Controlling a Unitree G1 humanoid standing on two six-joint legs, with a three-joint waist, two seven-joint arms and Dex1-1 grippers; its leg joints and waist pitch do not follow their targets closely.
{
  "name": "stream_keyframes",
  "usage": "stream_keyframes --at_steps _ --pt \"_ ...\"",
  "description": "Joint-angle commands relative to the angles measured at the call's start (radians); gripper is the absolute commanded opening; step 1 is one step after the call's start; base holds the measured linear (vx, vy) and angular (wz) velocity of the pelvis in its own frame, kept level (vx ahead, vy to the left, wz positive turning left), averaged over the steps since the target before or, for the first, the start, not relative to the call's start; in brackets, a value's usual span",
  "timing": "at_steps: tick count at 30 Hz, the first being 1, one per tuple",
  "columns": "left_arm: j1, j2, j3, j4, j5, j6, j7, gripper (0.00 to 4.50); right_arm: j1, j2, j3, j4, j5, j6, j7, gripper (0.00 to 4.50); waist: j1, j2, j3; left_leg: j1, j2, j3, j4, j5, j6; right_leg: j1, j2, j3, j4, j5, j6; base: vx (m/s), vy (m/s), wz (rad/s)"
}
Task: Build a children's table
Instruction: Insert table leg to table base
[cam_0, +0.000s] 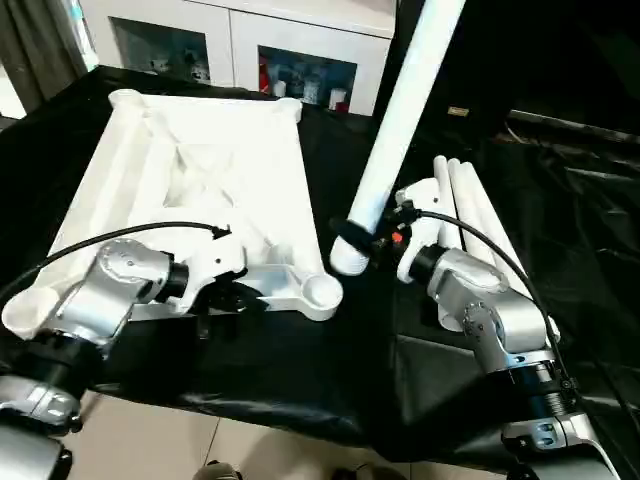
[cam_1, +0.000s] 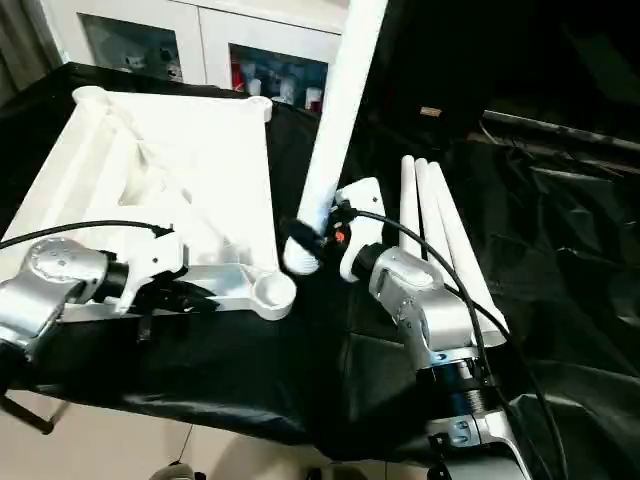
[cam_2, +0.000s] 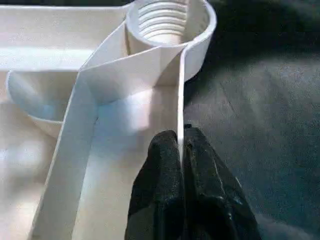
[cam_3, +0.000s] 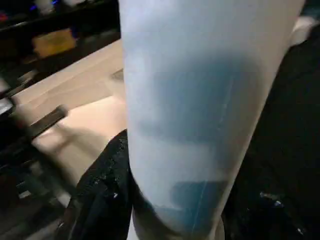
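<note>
The white table top (cam_0: 200, 170) lies upside down on the black cloth, ribs up, with a round threaded socket (cam_0: 320, 291) at its near right corner. My left gripper (cam_2: 181, 150) is shut on the thin rim wall (cam_2: 179, 105) beside that socket (cam_2: 165, 20). My right gripper (cam_0: 362, 243) is shut on a white tube leg (cam_0: 400, 110), held steeply tilted with its lower end just right of the socket and above the cloth. In the right wrist view the leg (cam_3: 200, 100) sits between the black fingers (cam_3: 100, 195). Three more legs (cam_0: 470, 215) lie side by side on the right.
A white cabinet (cam_0: 250, 40) with glass doors stands behind the work surface. Black cloth (cam_0: 300, 370) covers the surface and hangs over its near edge above a pale floor (cam_0: 200, 450). Dark crumpled sheeting (cam_0: 580, 200) lies at the far right.
</note>
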Motion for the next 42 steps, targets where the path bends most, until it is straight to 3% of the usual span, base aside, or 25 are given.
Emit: stream_keyframes --at_steps 1,2,3,11,19,27,39,42 --pt "-0.025 -0.061 0.016 0.017 -0.021 0.001 0.058 0.0 -0.007 -0.019 0.01 -0.004 -0.017 0.008 0.006 1.89 0.002 0.019 -0.073 0.006 0.012 0.006 -0.073 -0.141 -0.031 0.061 -0.058 0.033 -0.058 -0.094 -0.217 0.0 0.0 0.0" --pt "-0.028 -0.069 0.017 0.02 -0.022 0.002 0.063 0.0 -0.009 -0.02 0.01 0.001 -0.021 0.006 0.005 1.89 0.004 0.021 -0.072 0.005 0.012 0.006 -0.073 -0.14 -0.03 0.06 -0.058 0.034 -0.061 -0.108 -0.214 0.0 0.0 0.0" --pt "-0.035 -0.095 0.018 0.026 -0.025 0.002 0.075 0.0 -0.018 -0.019 0.008 0.016 -0.024 0.002 0.007 1.89 0.004 0.015 -0.072 0.004 0.012 0.007 -0.072 -0.137 -0.027 0.059 -0.058 0.034 -0.062 -0.117 -0.21 0.0 0.0 0.0" --pt "-0.037 -0.141 0.0 0.06 0.008 -0.02 0.095 0.0 -0.064 -0.018 0.019 0.086 -0.051 -0.024 0.006 1.89 0.005 0.017 -0.072 0.004 0.012 0.006 -0.072 -0.13 -0.021 0.057 -0.058 0.034 -0.064 -0.143 -0.198 0.0 0.0 0.0" --pt "-0.033 -0.12 -0.031 0.063 0.045 -0.03 0.078 0.0 -0.094 0.0 0.017 0.156 -0.062 -0.047 0.006 1.89 0.004 0.017 -0.073 0.004 0.012 0.005 -0.073 -0.123 -0.02 0.058 -0.058 0.032 -0.062 -0.126 -0.197 0.0 0.0 0.0" --pt "-0.047 -0.119 -0.028 0.071 0.052 -0.005 0.061 0.0 -0.112 -0.009 0.051 0.235 -0.094 -0.044 0.036 1.89 0.001 0.015 -0.071 0.005 0.014 0.004 -0.075 -0.156 -0.029 0.054 -0.059 0.032 -0.067 -0.173 -0.193 0.0 0.0 0.0" --pt "-0.059 -0.117 -0.025 0.091 0.069 -0.013 0.057 0.0 -0.112 -0.018 0.03 0.24 -0.088 -0.023 0.056 1.89 0.002 0.019 -0.075 0.007 0.014 0.003 -0.076 -0.163 -0.03 0.056 -0.058 0.031 -0.065 -0.135 -0.208 0.0 0.0 0.0" --pt "-0.066 -0.122 -0.023 0.101 0.069 -0.022 0.052 0.0 -0.116 0.004 -0.008 0.265 -0.065 -0.046 0.038 1.89 0.003 0.023 -0.075 0.008 0.013 0.002 -0.076 -0.171 -0.033 0.056 -0.058 0.031 -0.066 -0.141 -0.209 0.0 0.0 0.0"
